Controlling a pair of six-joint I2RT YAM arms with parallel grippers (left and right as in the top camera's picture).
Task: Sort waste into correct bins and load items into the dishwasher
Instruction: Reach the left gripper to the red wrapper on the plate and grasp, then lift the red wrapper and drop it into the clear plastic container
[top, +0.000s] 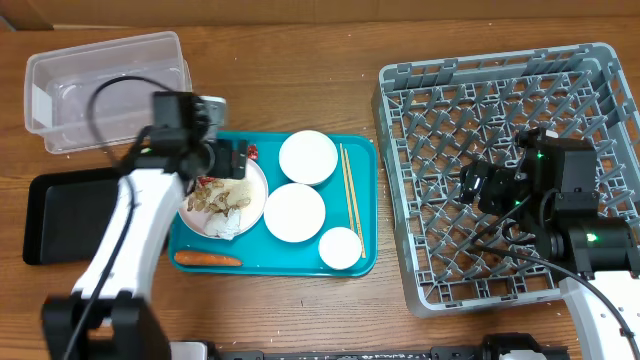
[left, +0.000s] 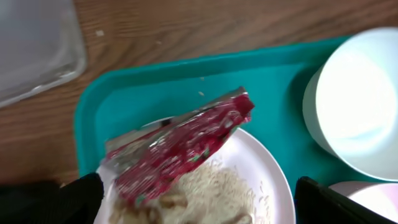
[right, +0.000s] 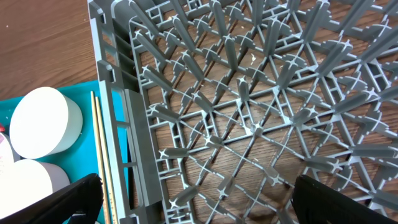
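Note:
A red wrapper (left: 180, 146) lies on food scraps on a white plate (left: 270, 177) at the left of the teal tray (top: 290, 262). My left gripper (left: 199, 202) is open, its fingers on either side of the plate just below the wrapper; it shows in the overhead view (top: 238, 160). The tray also holds two white bowls (top: 307, 157) (top: 295, 212), a small white cup (top: 340, 247), chopsticks (top: 350, 200) and a carrot (top: 208, 258). My right gripper (right: 196, 196) is open and empty above the grey dishwasher rack (top: 400, 90), near its left side (top: 475, 185).
A clear plastic bin (top: 105, 85) stands at the back left. A black bin (top: 60, 215) lies left of the tray. In the right wrist view a white bowl (right: 43, 121) and the chopsticks (right: 99, 155) lie beside the rack wall (right: 109, 93).

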